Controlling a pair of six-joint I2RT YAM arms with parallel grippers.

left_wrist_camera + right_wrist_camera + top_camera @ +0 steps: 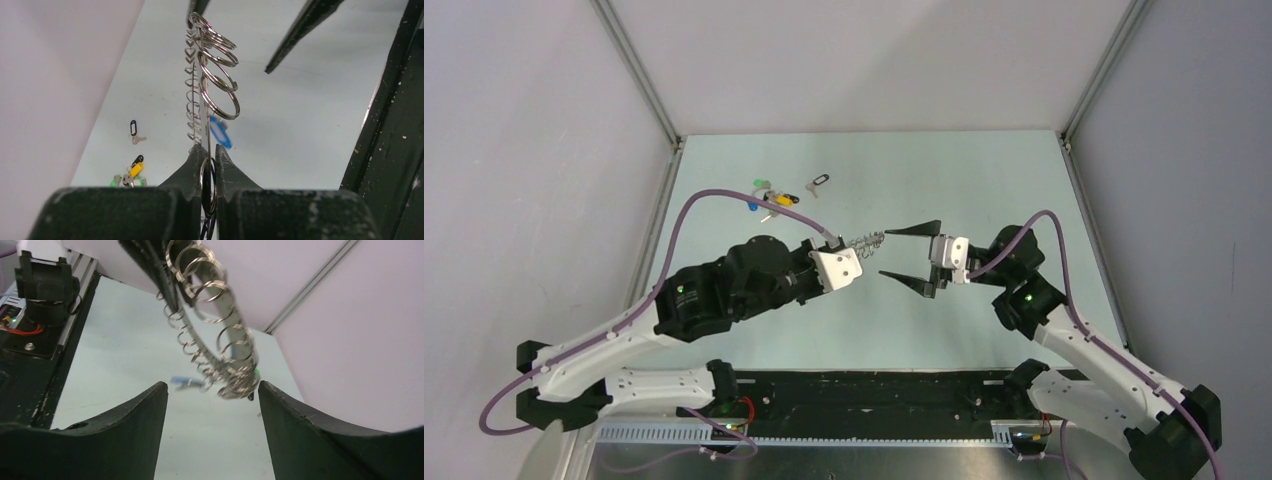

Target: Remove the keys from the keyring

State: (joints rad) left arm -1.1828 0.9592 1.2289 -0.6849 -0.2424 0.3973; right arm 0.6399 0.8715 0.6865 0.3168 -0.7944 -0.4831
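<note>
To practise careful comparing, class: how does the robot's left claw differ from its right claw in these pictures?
The left claw is shut; the right claw stands open. The left claw grips the keyring, holding it up off the table; the right claw holds nothing and only faces the ring. Both have two dark fingers and point toward each other.

Silver keyring (867, 241) aloft, edge-on, ring-fringed
</note>
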